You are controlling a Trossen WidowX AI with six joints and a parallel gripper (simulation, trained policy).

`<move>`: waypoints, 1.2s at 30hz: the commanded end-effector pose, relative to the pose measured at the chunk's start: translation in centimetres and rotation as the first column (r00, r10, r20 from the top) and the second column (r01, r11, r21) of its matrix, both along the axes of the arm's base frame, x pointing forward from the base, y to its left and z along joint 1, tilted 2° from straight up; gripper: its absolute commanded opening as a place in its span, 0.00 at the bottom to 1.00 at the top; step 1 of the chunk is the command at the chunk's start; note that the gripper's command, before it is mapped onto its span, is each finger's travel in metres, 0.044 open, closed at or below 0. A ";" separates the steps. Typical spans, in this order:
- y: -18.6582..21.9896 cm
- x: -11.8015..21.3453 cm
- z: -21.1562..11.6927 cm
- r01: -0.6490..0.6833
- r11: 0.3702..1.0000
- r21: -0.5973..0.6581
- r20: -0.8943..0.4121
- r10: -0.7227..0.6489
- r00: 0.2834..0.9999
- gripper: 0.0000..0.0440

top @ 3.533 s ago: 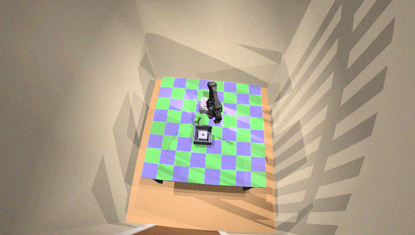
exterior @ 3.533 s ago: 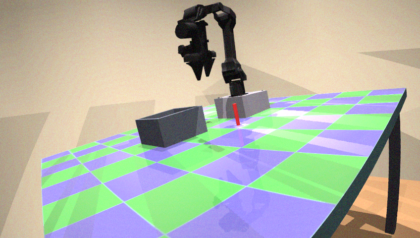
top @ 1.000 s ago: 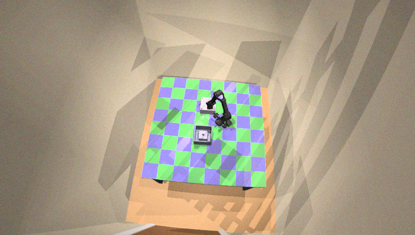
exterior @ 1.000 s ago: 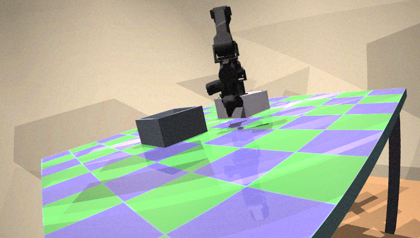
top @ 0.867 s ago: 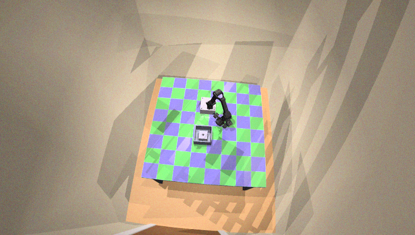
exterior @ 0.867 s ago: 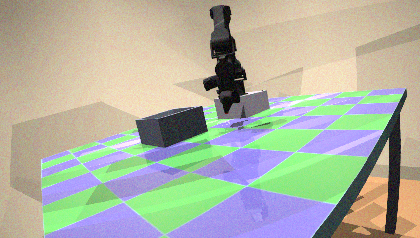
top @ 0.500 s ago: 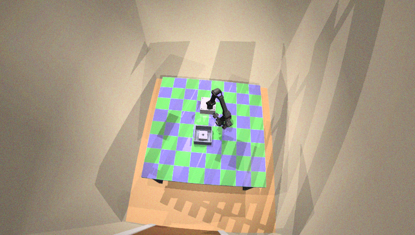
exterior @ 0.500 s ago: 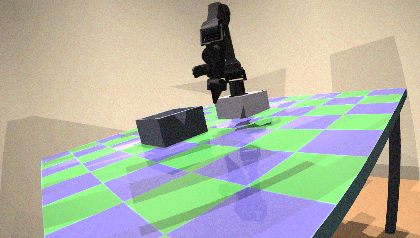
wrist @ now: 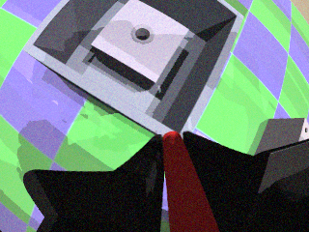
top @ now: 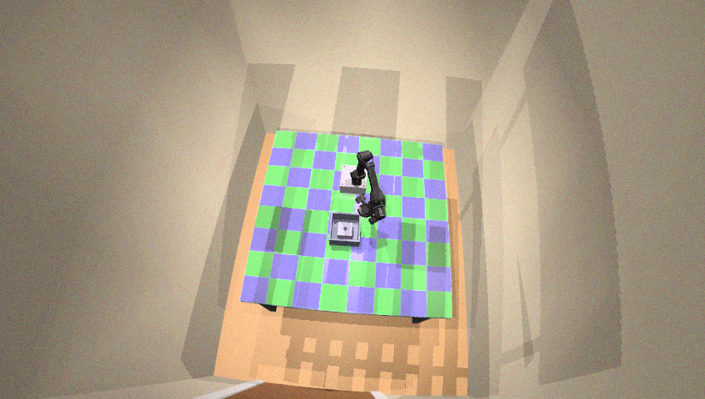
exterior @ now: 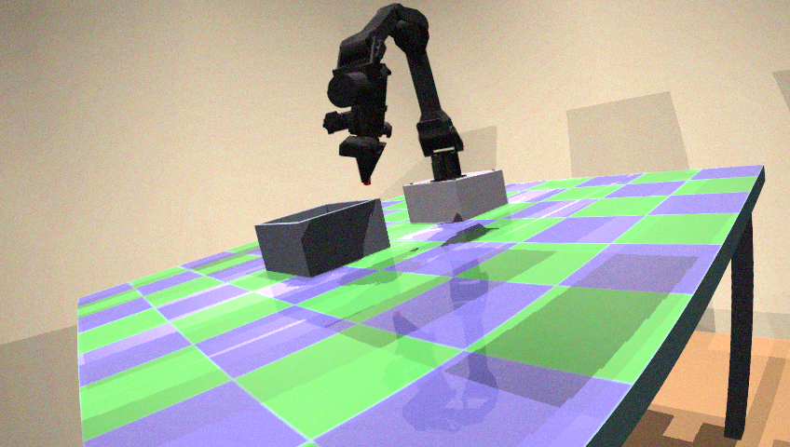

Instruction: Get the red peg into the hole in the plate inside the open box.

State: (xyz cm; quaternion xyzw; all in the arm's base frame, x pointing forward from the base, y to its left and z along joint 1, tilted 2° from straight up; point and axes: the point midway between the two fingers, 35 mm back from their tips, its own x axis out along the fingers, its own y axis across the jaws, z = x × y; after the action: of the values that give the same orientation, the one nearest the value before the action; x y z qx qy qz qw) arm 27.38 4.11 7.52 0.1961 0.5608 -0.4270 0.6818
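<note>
Wrist view: my gripper (top: 372,220) (exterior: 365,180) (wrist: 172,139) grips the red peg (exterior: 368,182) (wrist: 185,193); moving over while too low could knock it on the box wall (top: 344,243) (exterior: 343,237) (wrist: 103,94).

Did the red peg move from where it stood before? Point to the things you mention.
Yes. The red peg (exterior: 367,182) (wrist: 185,188) stood on the table by the gray base block (exterior: 456,196); now it's up higher, nearer the box (exterior: 338,237).
</note>
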 end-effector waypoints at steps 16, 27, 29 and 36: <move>-7.8 5.1 -1.6 0.059 0.998 0.034 0.042 -0.060 0.997 0.00; -10.3 6.8 -4.6 -0.011 0.995 0.102 0.029 0.008 1.000 0.00; -10.4 6.7 -5.3 -0.027 0.993 0.119 0.015 0.025 1.000 0.05; -10.9 6.9 -7.3 -0.065 0.984 0.167 -0.016 0.069 0.998 0.35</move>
State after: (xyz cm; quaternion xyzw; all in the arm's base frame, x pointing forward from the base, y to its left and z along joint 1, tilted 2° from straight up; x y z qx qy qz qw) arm 34.11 -6.47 1.01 0.2306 0.5989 -0.3674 0.6732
